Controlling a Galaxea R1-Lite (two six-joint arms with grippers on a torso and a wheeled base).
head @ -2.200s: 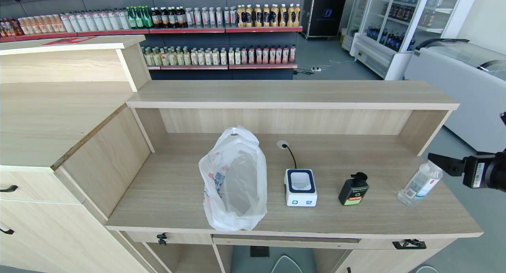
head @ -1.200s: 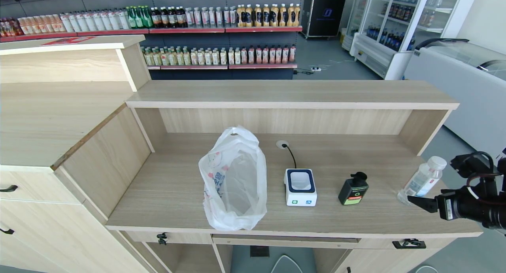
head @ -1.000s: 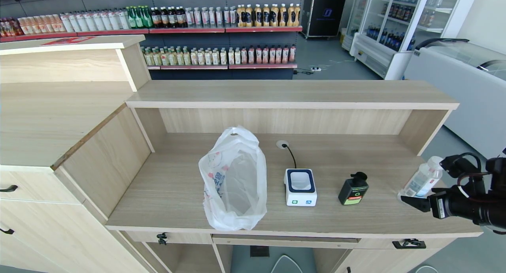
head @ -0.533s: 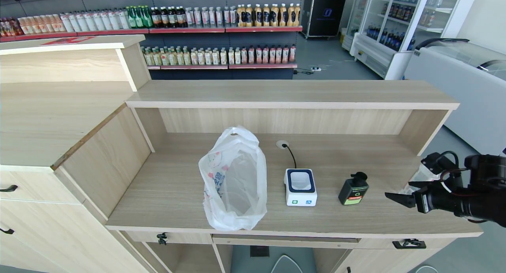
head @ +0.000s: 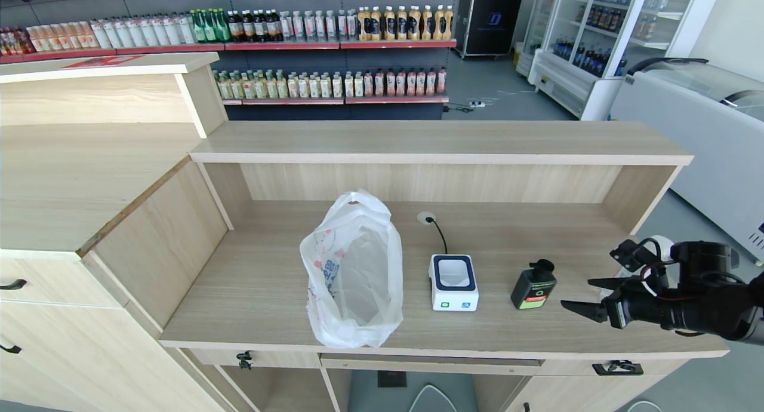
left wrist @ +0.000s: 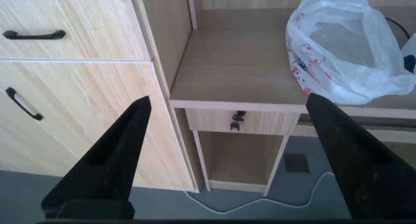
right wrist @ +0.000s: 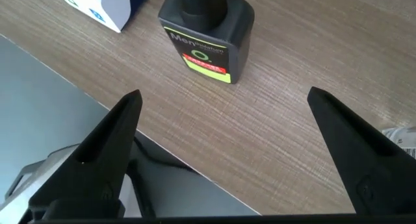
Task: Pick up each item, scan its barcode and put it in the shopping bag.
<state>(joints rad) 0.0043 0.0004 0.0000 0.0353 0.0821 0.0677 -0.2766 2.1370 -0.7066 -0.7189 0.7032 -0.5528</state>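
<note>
A black pump bottle [head: 534,285] [right wrist: 208,36] with a green and red label stands on the wooden counter [head: 268,280], right of the white barcode scanner [head: 453,282]. My right gripper [head: 582,292] [right wrist: 227,159] hovers open just right of and nearer than that bottle, nothing between its fingers. A clear water bottle sits behind my right arm; I see its white cap [head: 661,243] and a bit of its label [right wrist: 402,136]. The white plastic shopping bag [head: 353,271] [left wrist: 344,45] stands open left of the scanner. My left gripper [left wrist: 227,165] hangs open and empty, high off the counter's front left.
A raised shelf [head: 441,140] backs the counter, with a side wall [head: 647,197] at the right. The scanner's cable [head: 440,236] runs to a hole at the back. Drawers [left wrist: 65,36] stand to the left, below a taller counter [head: 89,179]. Store shelves and fridges lie beyond.
My right gripper dropped from beside the clear bottle's cap and slid left along the counter's front, now close to the black pump bottle. The arm now covers most of the clear bottle.
</note>
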